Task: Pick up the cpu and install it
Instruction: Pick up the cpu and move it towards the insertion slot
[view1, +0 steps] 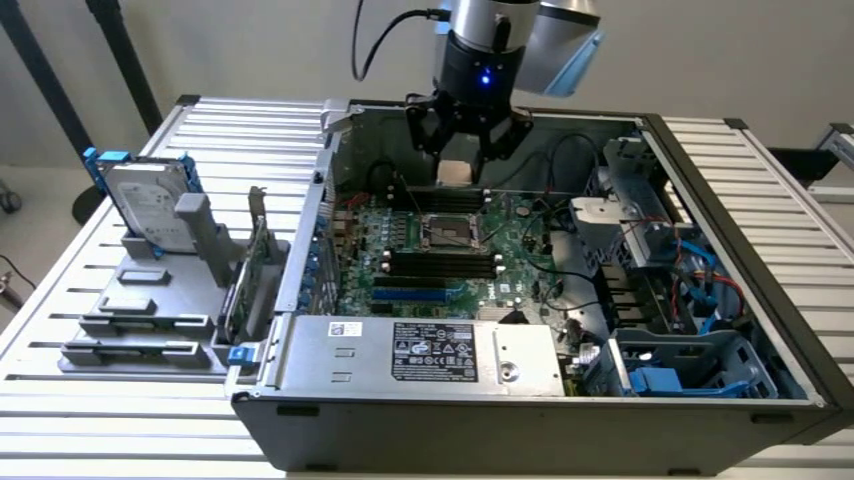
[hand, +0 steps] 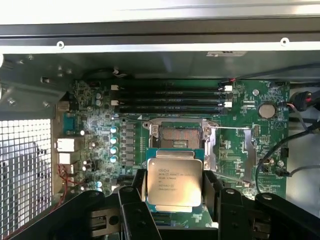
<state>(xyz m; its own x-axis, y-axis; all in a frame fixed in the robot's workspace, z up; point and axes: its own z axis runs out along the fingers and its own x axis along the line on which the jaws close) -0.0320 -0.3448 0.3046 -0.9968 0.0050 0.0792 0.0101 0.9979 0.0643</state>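
Cpu noted clamped by its opposite edges between the black fingers of the gripper, held flat with the metal lid and printed lettering facing up. It is carried inside the open computer case, above the motherboard, near the open socket and apart from it. The cpu is judged light and stiff but fragile. Its underside contacts and the socket pins would be harmed by tilt or pressing. The smooth lid is likely slippery, so an edge hold is judged soundest.
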